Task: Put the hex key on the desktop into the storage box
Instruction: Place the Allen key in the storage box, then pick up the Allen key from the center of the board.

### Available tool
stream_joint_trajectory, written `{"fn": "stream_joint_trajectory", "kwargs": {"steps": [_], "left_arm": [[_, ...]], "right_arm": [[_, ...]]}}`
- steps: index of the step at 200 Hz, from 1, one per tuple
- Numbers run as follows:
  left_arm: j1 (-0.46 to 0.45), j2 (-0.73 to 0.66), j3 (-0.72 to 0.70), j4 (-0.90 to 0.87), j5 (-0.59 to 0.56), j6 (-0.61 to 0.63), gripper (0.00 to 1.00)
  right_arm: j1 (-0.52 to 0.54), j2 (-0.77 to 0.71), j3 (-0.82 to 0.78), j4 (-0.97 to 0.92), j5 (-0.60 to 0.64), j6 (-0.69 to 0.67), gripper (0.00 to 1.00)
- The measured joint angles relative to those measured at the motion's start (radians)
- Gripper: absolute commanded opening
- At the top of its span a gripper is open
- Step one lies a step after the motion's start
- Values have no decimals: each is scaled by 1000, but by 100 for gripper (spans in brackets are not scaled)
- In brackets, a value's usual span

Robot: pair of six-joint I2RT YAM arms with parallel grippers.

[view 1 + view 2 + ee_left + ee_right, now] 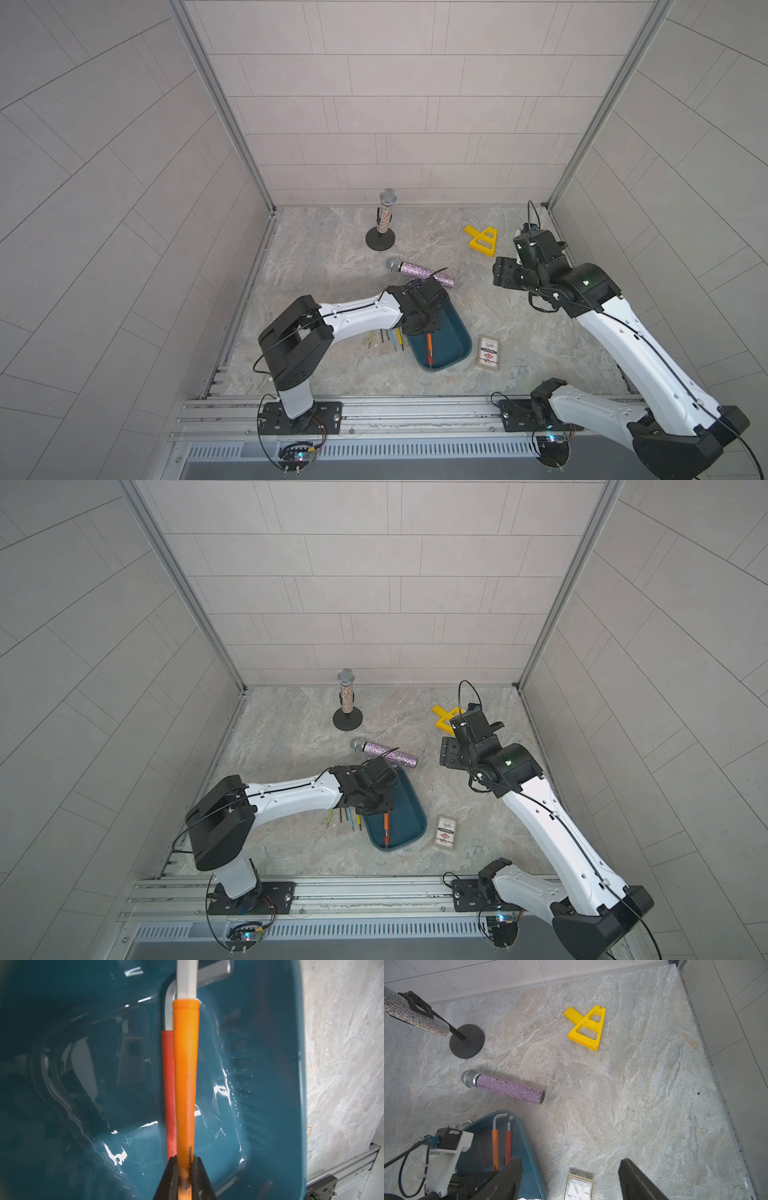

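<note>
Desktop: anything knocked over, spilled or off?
The pink microphone lies flat on the desktop, while the silver microphone stands upright in its stand. No spill or damage visible.

Both top views look steeply down from high overhead, taking in the whole desktop (332,257). The left wrist camera sits close inside the storage box (270,1043). The right wrist camera looks down from farther off (both wrist views catch the orange hex key (186,1084)).
</note>
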Motion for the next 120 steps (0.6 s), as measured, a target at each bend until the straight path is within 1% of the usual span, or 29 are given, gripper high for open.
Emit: {"fn": "stream_joint_trajectory", "kwargs": {"steps": [78,92,102,120], "left_arm": [[-3,4,-23,5,0,0,0],[-3,12,-20,4,0,1,7],[-3,18,-19,4,-3,1,16],[-4,21,-15,-4,-9,3,29]], "right_arm": [[0,0,0,0,-2,0,78],[0,0,0,0,-2,0,78],[0,0,0,0,-2,0,78],[0,0,0,0,-3,0,78]]}}
